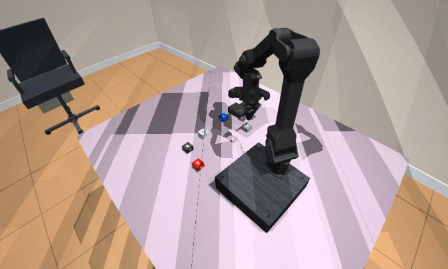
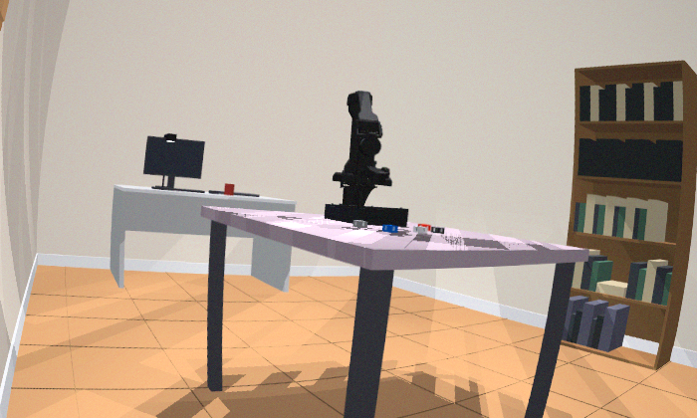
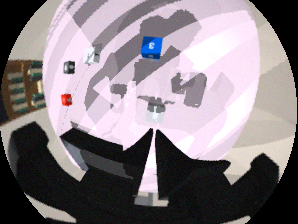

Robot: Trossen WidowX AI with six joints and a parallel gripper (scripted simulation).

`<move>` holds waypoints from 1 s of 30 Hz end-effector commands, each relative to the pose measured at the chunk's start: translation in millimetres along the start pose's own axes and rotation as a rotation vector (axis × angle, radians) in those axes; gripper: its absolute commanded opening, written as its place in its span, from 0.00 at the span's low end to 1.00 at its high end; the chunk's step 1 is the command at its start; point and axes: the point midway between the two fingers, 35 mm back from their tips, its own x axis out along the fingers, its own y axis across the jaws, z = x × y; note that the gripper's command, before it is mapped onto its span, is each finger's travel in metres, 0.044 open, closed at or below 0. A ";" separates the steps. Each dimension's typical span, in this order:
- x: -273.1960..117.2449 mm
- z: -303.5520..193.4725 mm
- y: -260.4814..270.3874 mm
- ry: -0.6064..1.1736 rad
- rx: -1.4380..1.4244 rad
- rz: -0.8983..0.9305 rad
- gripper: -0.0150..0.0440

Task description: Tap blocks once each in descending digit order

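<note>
My gripper (image 1: 249,116) (image 3: 153,131) is shut and empty above the table, its tips close to the grey block (image 1: 247,127) (image 2: 359,223) (image 3: 155,114). That block's mark looks like a 1, but is blurred. The blue block (image 1: 223,117) (image 2: 389,228) (image 3: 151,47) shows a 3 in the wrist view and lies apart from the tips. A white block (image 1: 202,133) (image 2: 421,229) (image 3: 92,55), a black block (image 1: 187,147) (image 2: 438,229) (image 3: 69,67) and a red block (image 1: 198,164) (image 2: 423,225) (image 3: 66,100) lie farther off; their digits are too small to read.
The blocks lie on the pink table (image 1: 252,245) (image 2: 299,240). The arm stands on a dark square base (image 1: 262,196) (image 2: 336,213) beside them. A chair (image 1: 50,83), a desk (image 2: 200,215) with a monitor and a bookshelf (image 2: 626,179) stand away from the table.
</note>
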 end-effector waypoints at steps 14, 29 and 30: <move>-72.7 40.7 0.1 -0.025 0.004 -0.015 0.29; -68.7 128.7 18.9 -0.033 0.004 -0.013 0.29; -60.8 129.8 18.6 -0.034 0.004 -0.013 0.29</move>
